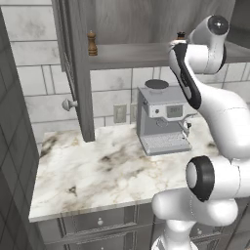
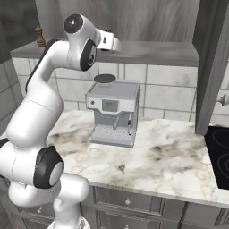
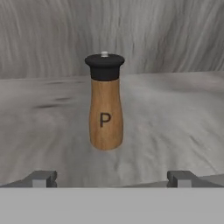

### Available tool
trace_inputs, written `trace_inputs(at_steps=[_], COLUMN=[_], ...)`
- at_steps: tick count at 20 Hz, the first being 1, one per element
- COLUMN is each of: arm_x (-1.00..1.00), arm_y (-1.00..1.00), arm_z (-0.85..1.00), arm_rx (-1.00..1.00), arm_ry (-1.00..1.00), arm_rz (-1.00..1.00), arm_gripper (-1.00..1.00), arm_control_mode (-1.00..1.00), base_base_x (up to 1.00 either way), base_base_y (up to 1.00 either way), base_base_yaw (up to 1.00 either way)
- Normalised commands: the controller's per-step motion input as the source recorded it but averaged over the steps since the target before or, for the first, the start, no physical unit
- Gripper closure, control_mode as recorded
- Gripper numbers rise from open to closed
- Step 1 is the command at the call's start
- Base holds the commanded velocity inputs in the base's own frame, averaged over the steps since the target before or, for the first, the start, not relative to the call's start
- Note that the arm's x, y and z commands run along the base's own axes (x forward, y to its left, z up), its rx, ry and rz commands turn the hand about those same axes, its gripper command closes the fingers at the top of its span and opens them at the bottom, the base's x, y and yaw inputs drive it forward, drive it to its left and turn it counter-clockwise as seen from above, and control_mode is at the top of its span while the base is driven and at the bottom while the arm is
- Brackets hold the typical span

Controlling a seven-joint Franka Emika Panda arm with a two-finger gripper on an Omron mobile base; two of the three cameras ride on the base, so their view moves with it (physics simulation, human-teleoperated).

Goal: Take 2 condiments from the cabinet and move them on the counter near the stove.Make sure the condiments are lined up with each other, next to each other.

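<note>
- Left base: dark shaker [image 1: 92, 43] upright on cabinet shelf [image 1: 132, 52], well left of my arm; countertop [image 1: 97, 171] below.
- Right base: stove [image 2: 220, 154] right of espresso machine [image 2: 112, 112].
- Hand: gripper [image 3: 112, 178] released, light shaker [image 3: 105, 103] upright ahead, untouched. I judge reach step; next advance, clench.

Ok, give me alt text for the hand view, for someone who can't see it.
A light orange-brown wooden shaker with a black cap and a letter P on its side stands upright on the grey wood-grain cabinet shelf, centred ahead of the open gripper. The two grey fingertips sit wide apart at the bottom, short of the shaker and not touching it.
</note>
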Motion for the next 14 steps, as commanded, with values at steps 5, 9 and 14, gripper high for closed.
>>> trace_inputs(at_steps=[5,9,14], arm_x=[0.37,0.37,0.29], arm_y=[0.00,0.00,0.00], arm_z=[0.00,0.00,0.00], arm_rx=[0.02,0.01,0.00], arm_ry=[0.00,0.00,0.01], arm_rz=[-0.01,0.00,0.00], arm_gripper=[-1.00,-1.00,-1.00], arm_control_mode=[-1.00,-1.00,-1.00], base_base_x=[0.00,0.00,0.00], base_base_y=[0.00,0.00,0.00], base_base_yaw=[0.00,0.00,0.00])
